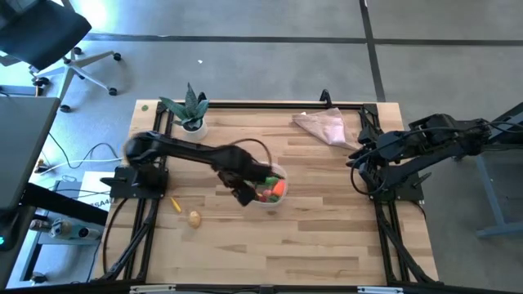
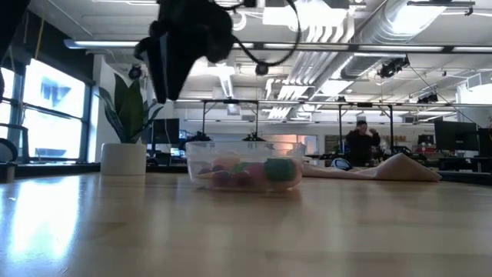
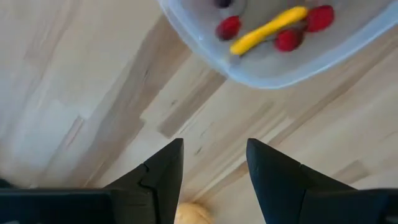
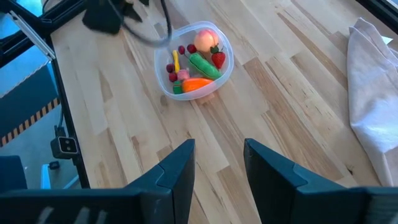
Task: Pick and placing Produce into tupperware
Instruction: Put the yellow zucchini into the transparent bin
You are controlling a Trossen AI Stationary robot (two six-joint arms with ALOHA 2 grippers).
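Clear tupperware sits mid-frame already holding produce, so I swing the left tool, part-open and empty, lower left toward the potato.

— Left arm? 
— Reaches across mid-table; left gripper raised, fingers parted, holding nothing.
— Right arm? 
— Folded at its base; right gripper open, empty.

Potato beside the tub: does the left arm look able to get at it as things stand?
Probably yes. The left gripper hangs open and empty over bare table, with the potato lying uncovered nearby, apart from the tub.
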